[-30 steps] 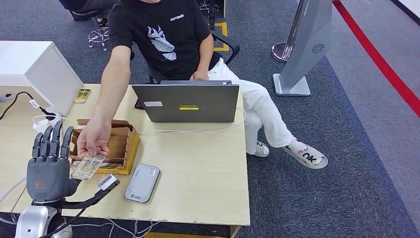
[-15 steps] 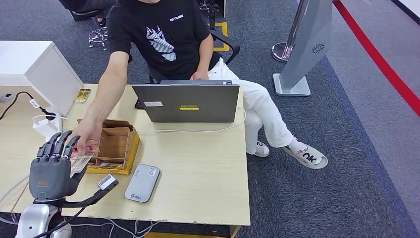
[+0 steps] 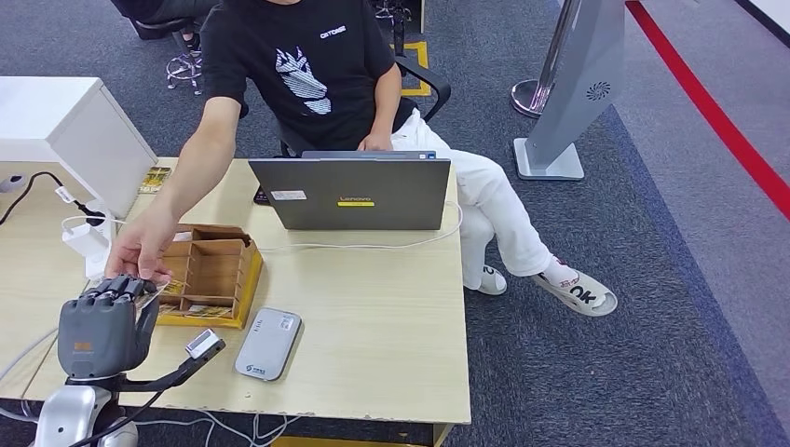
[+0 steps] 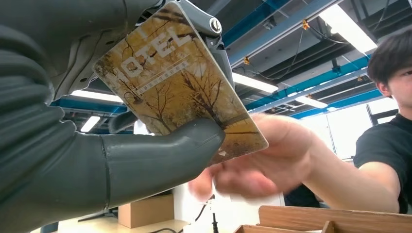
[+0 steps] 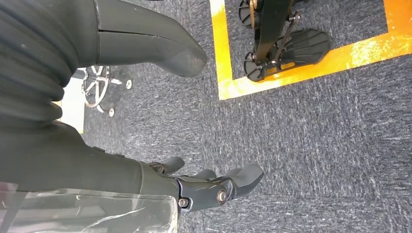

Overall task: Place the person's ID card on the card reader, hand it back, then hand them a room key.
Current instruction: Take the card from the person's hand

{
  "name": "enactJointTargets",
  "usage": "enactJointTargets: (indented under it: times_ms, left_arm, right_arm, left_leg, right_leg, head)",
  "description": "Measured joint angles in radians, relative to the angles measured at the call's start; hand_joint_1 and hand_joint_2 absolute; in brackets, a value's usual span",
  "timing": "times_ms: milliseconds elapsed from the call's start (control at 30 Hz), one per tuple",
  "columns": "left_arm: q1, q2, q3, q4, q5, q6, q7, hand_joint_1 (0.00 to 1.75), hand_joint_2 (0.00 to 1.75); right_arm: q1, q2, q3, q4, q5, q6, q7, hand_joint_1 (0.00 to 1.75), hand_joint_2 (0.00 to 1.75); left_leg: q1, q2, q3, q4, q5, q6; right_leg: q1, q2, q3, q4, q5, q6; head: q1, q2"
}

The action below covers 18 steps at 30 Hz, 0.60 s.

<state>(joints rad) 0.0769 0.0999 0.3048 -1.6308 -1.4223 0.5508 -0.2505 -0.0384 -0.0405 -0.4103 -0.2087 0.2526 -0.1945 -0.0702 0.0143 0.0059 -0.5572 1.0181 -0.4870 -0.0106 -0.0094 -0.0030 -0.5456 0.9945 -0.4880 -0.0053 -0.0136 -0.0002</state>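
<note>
My left hand (image 3: 102, 326) is raised over the desk's left front corner. It pinches a gold card printed "HOTEL" with autumn trees (image 4: 182, 82) between thumb (image 4: 160, 153) and fingers. The person's hand (image 3: 140, 256) is right at my fingertips; in the left wrist view that person's hand (image 4: 265, 160) is blurred at the card's far edge, and I cannot tell whether it still grips the card. The grey card reader (image 3: 267, 343) lies flat on the desk to the right of my left hand. My right hand (image 5: 214, 187) hangs over the carpet, fingers apart and holding nothing.
A wooden compartment box (image 3: 212, 272) stands just beyond my left hand. An open laptop (image 3: 349, 193) sits at the desk's far side in front of the seated person. A white cabinet (image 3: 65, 130) and cables (image 3: 56, 191) occupy the far left.
The person's hand carried the card leftward into my raised left hand. My fingers, upright and spread a second ago, have curled down onto the card.
</note>
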Motion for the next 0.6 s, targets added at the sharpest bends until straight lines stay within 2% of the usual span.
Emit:
enactJointTargets:
  times_ms: [100,200,400,600]
  left_arm:
    - [0.001,-0.007,-0.003,0.000,-0.004,-0.004,-0.019,1.75,1.75]
    - [0.002,-0.015,-0.041,0.000,-0.016,-0.017,-0.036,1.75,1.75]
    - [-0.011,-0.019,-0.173,0.029,-0.029,-0.059,0.005,1.75,1.75]
    - [-0.019,-0.016,-0.241,0.065,-0.034,-0.071,0.019,1.75,1.75]
  right_arm:
    - [0.000,0.002,-0.005,0.000,0.008,0.000,0.000,0.00,1.75]
    - [-0.001,0.003,-0.016,0.000,0.026,0.004,0.000,0.00,1.75]
    - [-0.003,0.003,-0.041,0.000,0.059,0.017,0.000,0.00,1.75]
    - [-0.004,0.004,-0.058,0.000,0.079,0.018,0.000,0.00,1.75]
  left_leg:
    - [0.000,0.000,0.000,0.000,0.000,0.000]
    - [0.000,0.000,0.000,0.000,0.000,0.000]
    - [0.000,0.000,0.000,0.000,0.000,0.000]
    - [0.000,0.000,0.000,0.000,0.000,0.000]
  right_leg:
    - [0.000,0.000,0.000,0.000,0.000,0.000]
    - [0.000,0.000,0.000,0.000,0.000,0.000]
    - [0.000,0.000,0.000,0.000,0.000,0.000]
    - [0.000,0.000,0.000,0.000,0.000,0.000]
  head:
    - [0.000,0.000]
    - [0.000,0.000]
    - [0.000,0.000]
    - [0.000,0.000]
